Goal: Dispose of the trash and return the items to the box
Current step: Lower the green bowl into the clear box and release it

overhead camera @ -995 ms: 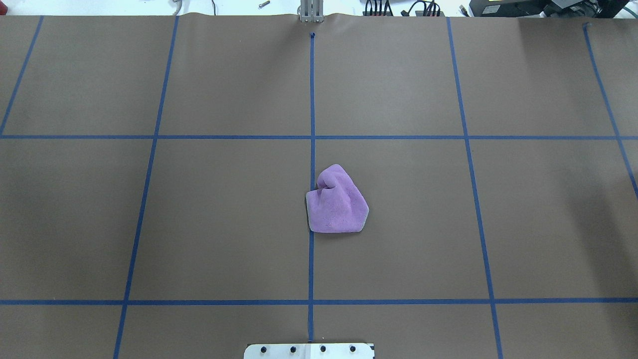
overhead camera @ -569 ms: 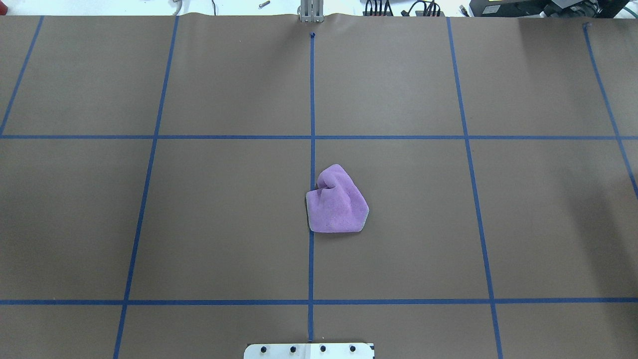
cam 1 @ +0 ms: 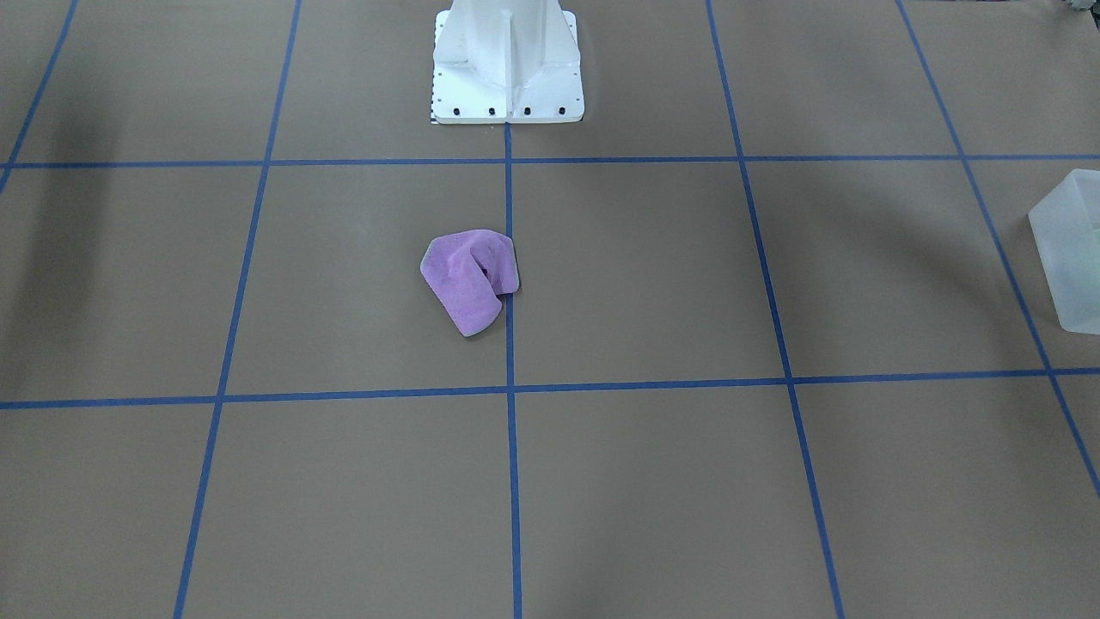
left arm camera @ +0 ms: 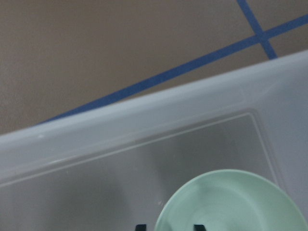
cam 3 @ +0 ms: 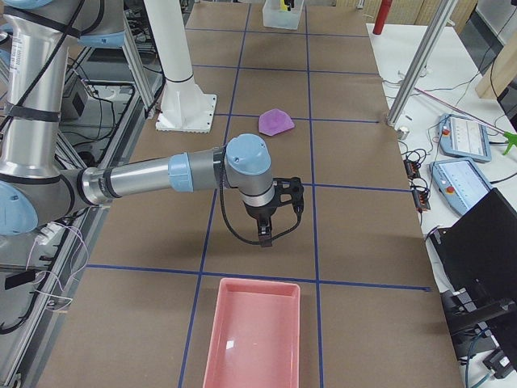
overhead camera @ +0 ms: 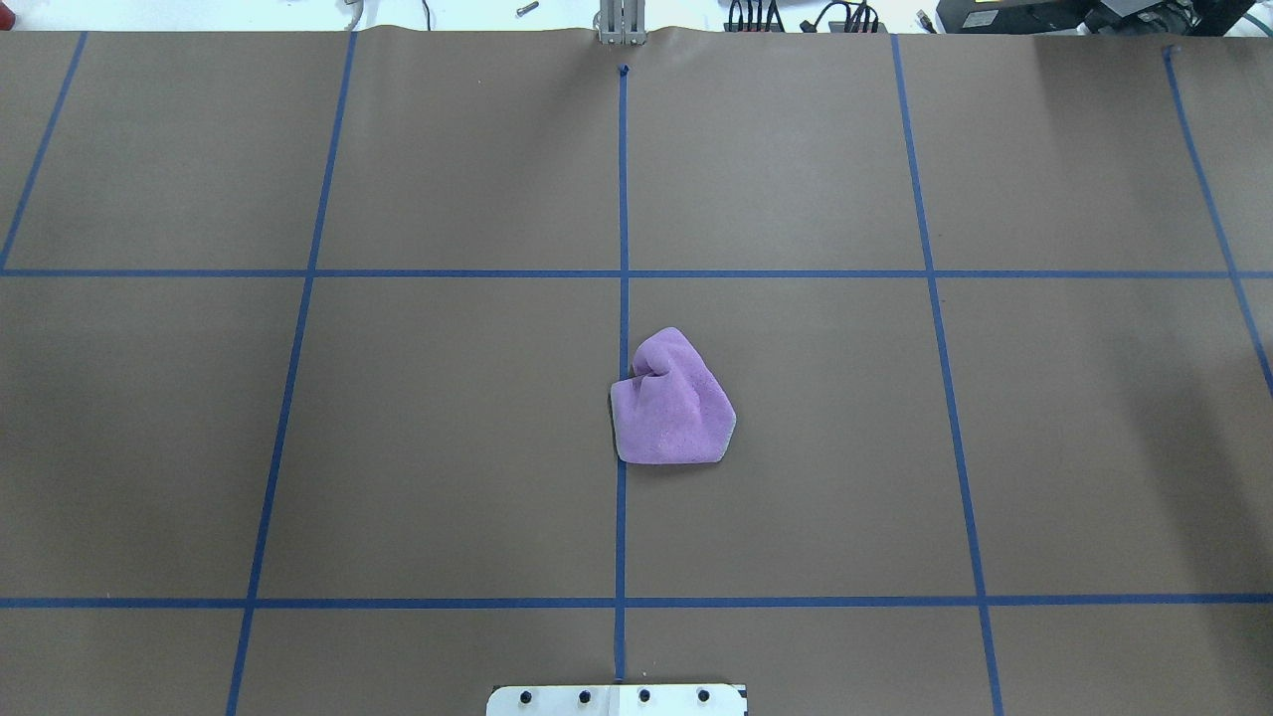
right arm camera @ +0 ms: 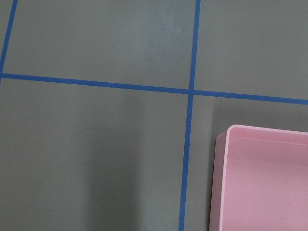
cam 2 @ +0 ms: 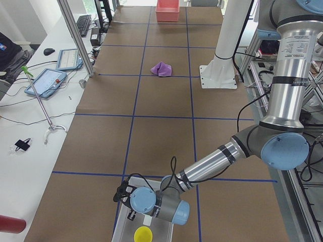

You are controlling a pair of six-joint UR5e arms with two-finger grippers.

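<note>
Mint-green bowl (left arm camera: 231, 202) in the box (left arm camera: 144, 113), just beneath the spread-tipped left tool (left arm camera: 167, 227)

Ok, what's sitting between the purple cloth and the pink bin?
The right gripper hangs over the table between the purple cloth and the pink bin, seen in the exterior right view. Otherwise only brown table with blue tape.

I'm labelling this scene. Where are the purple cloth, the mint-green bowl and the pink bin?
purple cloth (overhead camera: 671, 403), overhead view, middle of the cloth.
mint-green bowl (left arm camera: 231, 202), left wrist view, its inner surface.
pink bin (cam 3: 254, 331), right side view, its bare floor.
</note>
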